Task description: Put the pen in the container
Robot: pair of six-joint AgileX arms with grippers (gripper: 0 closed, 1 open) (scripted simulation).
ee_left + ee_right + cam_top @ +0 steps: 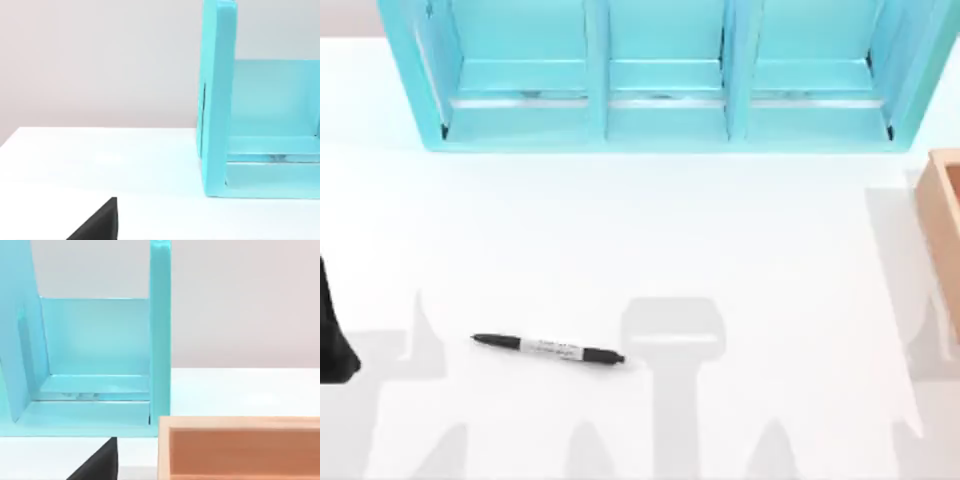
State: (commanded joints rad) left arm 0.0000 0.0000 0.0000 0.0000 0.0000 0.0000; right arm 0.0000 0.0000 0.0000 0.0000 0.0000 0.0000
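The slim black marker pen (548, 349) with a white-grey printed label lies flat on the white surface (650, 240), well apart from the tan wooden container (942, 225) at the right edge.

1. My left arm (334, 325) sits parked at the top view's far left edge, a dark shape low over the surface.
2. A black wedge of the left pincer (98, 223) pokes into the left wrist view.
3. A matching black wedge of the right pincer (98, 463) pokes into the right wrist view.
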